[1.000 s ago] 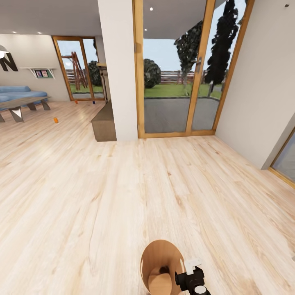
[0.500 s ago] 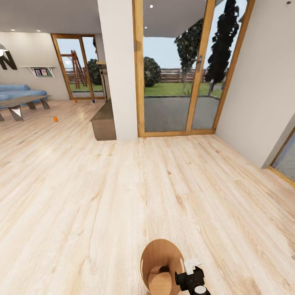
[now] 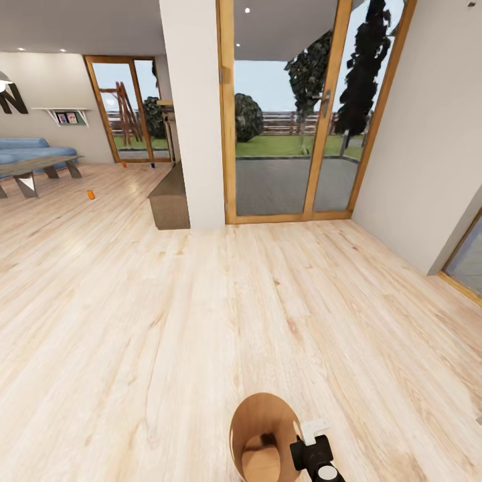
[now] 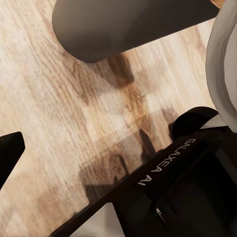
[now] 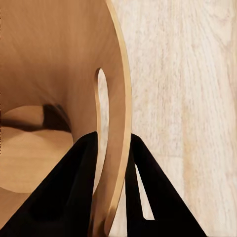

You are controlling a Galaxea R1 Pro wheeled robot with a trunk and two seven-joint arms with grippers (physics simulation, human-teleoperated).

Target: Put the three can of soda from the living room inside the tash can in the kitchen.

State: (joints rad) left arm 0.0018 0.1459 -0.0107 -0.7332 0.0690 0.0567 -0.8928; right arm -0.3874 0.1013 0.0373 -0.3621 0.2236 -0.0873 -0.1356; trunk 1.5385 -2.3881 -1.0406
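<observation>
Risk first, from the head view: the round tapered bin with the brown wooden inside (image 3: 261,438) rides low in front of the robot, pinched by the right gripper (image 3: 314,450) at one spot on its rim, mouth tipped toward the camera. I judge a one-sided rim hold like that could let the bin swing or slip if the base jolts, and any can dropped in while it tilts may roll out. The cans are well apart from the bin: one small orange can (image 3: 91,195) stands on the light wood plank floor (image 3: 201,314) near the low grey-topped coffee table (image 3: 37,166), and two tiny specks, one orange (image 3: 124,165), one blue (image 3: 152,165), sit near the far glass door beyond that table. The white pillar (image 3: 194,114) stands between here and them; cutting it close could clip the bin. On the wall above the blue sofa (image 3: 30,150), a big dark letter "N" (image 3: 13,100) reads clearly.

Left wrist view: dark gripper body over the planks, white lettering "GALAXEA AI" (image 4: 163,163) on it. I cannot tell whether this claw is released or clenched.

Right wrist view: two black fingers (image 5: 74,192) clamp the thin wooden wall, one inside, one outside, beside a slot cut in it (image 5: 101,113). Nothing lies in the bin that I can make out.
</observation>
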